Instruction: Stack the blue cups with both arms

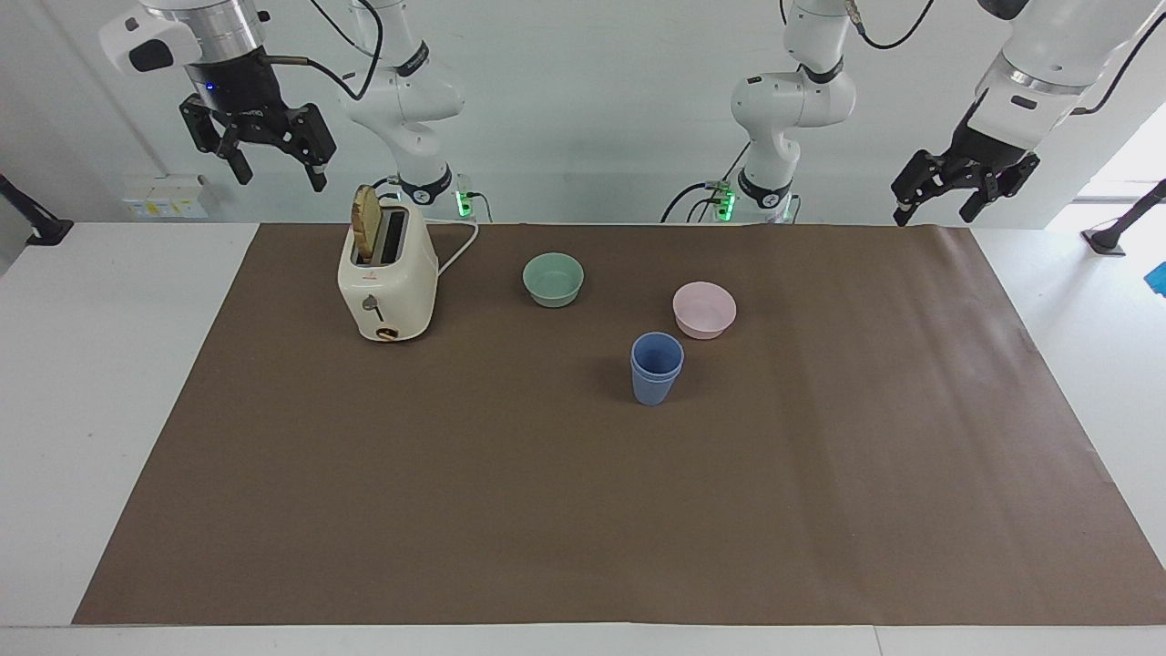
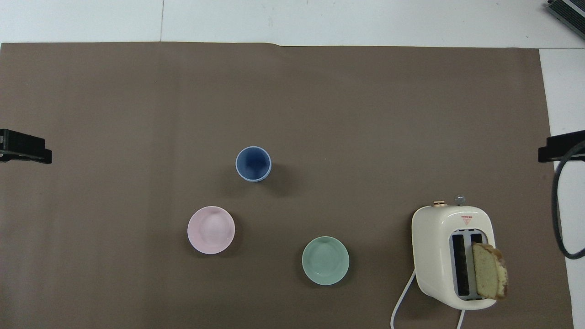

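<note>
The two blue cups stand nested one in the other, upright on the brown mat, beside the pink bowl and farther from the robots than it; from above the blue cups show as one rim. My right gripper hangs open and empty high in the air, up over the mat's edge near the toaster at the right arm's end. The left gripper is raised and open over the mat's corner at the left arm's end, waiting. Overhead, only the tips of the left gripper and the right gripper show.
A cream toaster with a slice of bread in one slot stands at the right arm's end, its white cord trailing toward the robots. A mint-green bowl and a pink bowl sit nearer the robots than the cups.
</note>
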`<move>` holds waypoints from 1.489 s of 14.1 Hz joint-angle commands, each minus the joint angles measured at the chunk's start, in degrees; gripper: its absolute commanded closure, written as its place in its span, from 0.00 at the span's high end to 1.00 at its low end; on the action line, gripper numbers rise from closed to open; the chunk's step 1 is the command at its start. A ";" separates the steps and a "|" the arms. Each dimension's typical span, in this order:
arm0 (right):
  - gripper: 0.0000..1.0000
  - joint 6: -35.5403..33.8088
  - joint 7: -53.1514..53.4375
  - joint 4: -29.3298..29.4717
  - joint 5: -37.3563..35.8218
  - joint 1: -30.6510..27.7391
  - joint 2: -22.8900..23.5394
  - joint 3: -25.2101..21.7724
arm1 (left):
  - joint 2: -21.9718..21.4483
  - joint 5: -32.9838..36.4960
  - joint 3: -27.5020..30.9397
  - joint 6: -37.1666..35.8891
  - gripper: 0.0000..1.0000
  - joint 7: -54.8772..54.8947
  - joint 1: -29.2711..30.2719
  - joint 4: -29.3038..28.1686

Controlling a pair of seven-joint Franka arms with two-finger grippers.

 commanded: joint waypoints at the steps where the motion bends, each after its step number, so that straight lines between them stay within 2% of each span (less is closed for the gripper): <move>1: 1.00 -0.27 -1.35 -2.39 0.96 -0.41 -1.72 0.30 | -0.72 0.56 -0.35 -0.63 1.00 0.26 0.56 -0.38; 3: 1.00 -0.27 -1.27 -2.21 1.14 -0.50 -1.63 0.30 | -0.72 0.64 -0.35 -0.63 1.00 0.26 0.56 -0.38; 9: 1.00 5.43 -5.48 -5.19 2.46 -1.12 0.56 -1.10 | -0.81 0.64 -0.35 -0.63 1.00 0.26 0.56 -0.38; 21: 1.00 5.00 -4.96 -6.25 1.93 -0.50 0.04 -1.02 | -0.80 0.65 -0.35 -0.63 1.00 0.26 0.56 -0.46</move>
